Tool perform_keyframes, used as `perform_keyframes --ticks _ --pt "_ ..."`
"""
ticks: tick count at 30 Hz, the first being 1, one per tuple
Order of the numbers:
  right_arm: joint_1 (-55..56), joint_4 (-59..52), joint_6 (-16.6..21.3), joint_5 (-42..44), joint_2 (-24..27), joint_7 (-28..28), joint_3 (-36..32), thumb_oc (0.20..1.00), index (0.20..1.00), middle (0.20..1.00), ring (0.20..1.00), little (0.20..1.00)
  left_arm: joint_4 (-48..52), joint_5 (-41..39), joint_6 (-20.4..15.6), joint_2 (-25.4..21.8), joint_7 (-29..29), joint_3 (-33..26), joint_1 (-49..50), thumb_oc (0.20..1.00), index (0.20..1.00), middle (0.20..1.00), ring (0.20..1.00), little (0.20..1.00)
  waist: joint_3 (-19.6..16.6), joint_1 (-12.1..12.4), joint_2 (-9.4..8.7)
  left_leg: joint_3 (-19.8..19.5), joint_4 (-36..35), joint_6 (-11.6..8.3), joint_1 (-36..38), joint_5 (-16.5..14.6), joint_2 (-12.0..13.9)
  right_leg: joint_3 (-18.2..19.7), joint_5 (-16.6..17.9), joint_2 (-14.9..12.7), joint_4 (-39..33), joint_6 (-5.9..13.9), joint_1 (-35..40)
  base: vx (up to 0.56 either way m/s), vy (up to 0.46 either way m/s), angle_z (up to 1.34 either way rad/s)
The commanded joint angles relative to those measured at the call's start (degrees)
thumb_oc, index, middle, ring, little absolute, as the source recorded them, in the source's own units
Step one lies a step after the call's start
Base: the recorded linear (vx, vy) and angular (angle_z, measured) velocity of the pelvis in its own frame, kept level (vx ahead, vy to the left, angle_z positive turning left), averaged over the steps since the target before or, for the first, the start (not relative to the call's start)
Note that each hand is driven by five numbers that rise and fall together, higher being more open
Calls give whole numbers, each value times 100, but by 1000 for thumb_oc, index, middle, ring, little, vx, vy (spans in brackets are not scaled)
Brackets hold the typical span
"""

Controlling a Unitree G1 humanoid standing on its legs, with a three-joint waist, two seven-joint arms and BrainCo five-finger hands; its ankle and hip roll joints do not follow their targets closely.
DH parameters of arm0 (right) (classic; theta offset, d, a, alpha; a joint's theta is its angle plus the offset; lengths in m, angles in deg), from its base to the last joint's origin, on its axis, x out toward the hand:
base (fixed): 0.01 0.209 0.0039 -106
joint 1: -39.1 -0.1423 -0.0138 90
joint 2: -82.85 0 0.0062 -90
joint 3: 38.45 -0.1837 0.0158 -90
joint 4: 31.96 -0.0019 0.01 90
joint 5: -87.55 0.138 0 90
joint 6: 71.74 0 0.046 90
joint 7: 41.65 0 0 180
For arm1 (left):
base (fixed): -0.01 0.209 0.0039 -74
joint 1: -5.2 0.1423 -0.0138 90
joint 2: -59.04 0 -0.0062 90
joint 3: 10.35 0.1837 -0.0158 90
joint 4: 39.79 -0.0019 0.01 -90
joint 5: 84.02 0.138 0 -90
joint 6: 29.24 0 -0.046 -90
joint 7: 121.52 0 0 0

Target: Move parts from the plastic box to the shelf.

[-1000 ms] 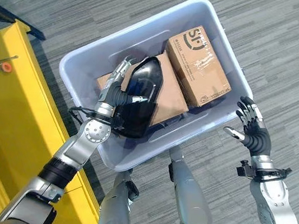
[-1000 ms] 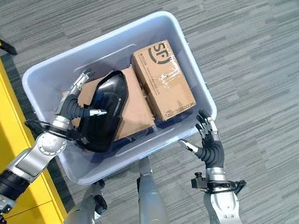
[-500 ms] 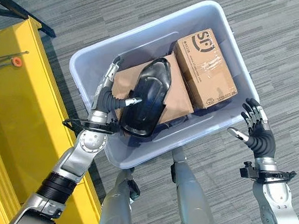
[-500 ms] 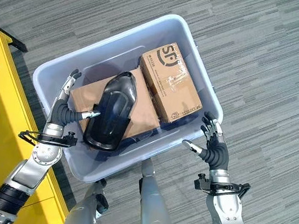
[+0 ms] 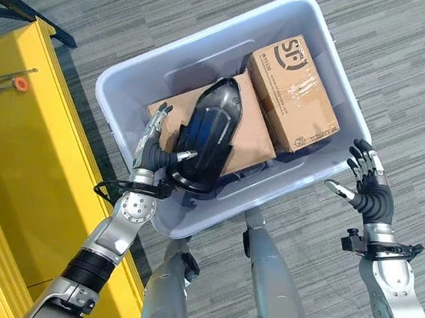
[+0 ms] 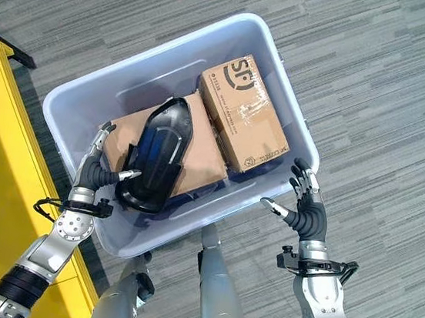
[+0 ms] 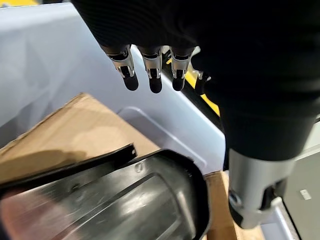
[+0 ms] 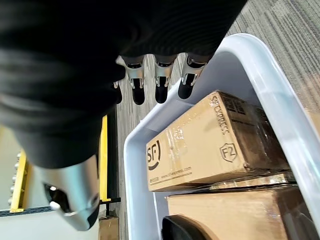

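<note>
In the middle of the picture, the shiny black part lies on a brown box inside the plastic box. The left hand hovers just over its lower left edge, fingers straight. The right hand waits spread open at right.

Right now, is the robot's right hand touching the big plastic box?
Apart. The left eye view shows the fingertips of the open right robot hand above the rim of the plastic box.
</note>
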Motion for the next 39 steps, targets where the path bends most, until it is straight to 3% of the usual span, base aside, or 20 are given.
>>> perform_keyframes --ticks 1,9,19,23,31,39 --pt "243 -532 389 -127 133 99 -242 1000 1000 1000 1000 1000 -44 69 -49 -156 357 -234 26 1000 1000 1000 1000 1000 2 -34 -249 -532 44 -429 622 219 390 -720 -350 -605 28 785 357 0 0 0" --pt "189 -539 364 -190 232 203 -192 1000 1000 1000 1000 1000 -520 -280 83 37 670 -346 -154 1000 1000 1000 1000 1000 85 -8 -209 -661 50 -444 544 91 356 -756 -436 -654 28 803 309 23 15 0" --pt "191 -629 374 -155 361 304 -102 1000 1000 1000 1000 1000 -946 -507 161 259 912 -131 -634 1000 1000 1000 1000 1000 373 -91 -173 -815 74 -329 310 -43 130 -793 -375 -861 56 771 182 -20 10 7" --pt "204 -694 327 -182 444 410 -44 1000 1000 1000 1000 1000 -1081 -1082 172 514 1030 -117 -805 1000 1000 1000 1000 1000 590 -155 -182 -781 290 -278 131 -179 107 -749 -416 -932 415 738 -113 -44 13 1" --pt "118 -819 327 -204 621 571 68 1000 1000 1000 1000 1000 -1414 -1224 296 654 1172 96 -1126 1000 1000 1000 1000 1000 844 -285 -155 -806 734 -207 -289 -498 40 -656 -566 -1027 939 688 -595 -29 -4 -2" --pt "52 -865 351 -139 689 721 231 1000 1000 1000 1000 1000 -2514 -1922 323 1021 1512 68 -1776 1000 1000 1000 1000 1000 955 -440 -164 -779 1130 -205 -599 -701 78 -568 -695 -1006 1302 661 -958 -3 -6 3"
